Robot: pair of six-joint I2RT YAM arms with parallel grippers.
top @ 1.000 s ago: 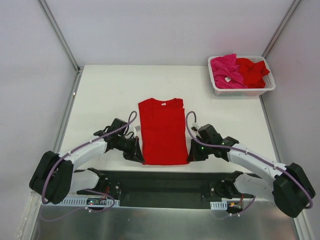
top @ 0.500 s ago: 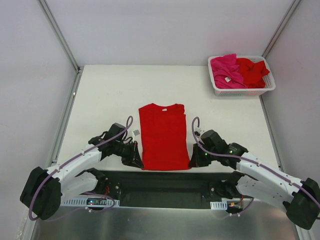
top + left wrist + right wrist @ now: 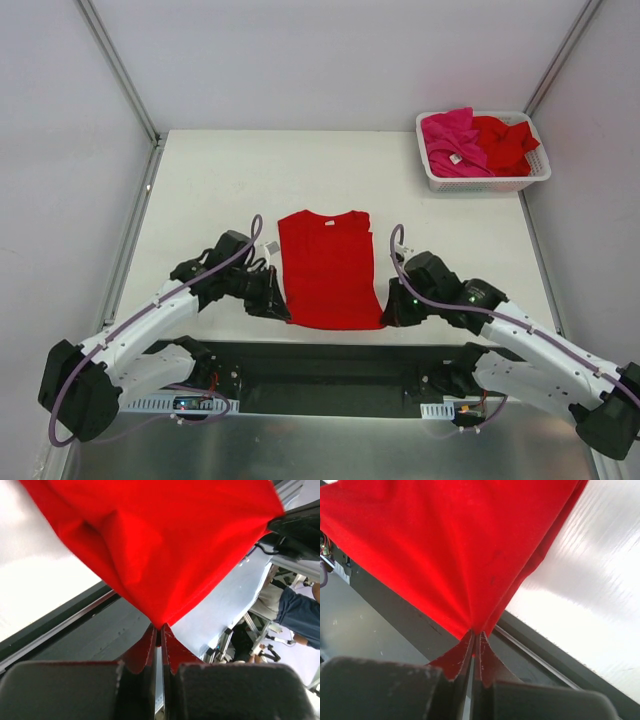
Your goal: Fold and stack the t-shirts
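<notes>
Two near hem corners of red t-shirt (image 3: pixel 325 270) clamped by left gripper (image 3: pixel 281 309) and right gripper (image 3: pixel 388 316). Hem fold in hand; next, carry hem far, to collar.

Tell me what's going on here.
Two robot arms are folding a red t-shirt lying on the table. The left gripper and the right gripper are each shut on one near corner of it. A magenta t-shirt and a second red t-shirt wait in the white basket at the far right.
</notes>
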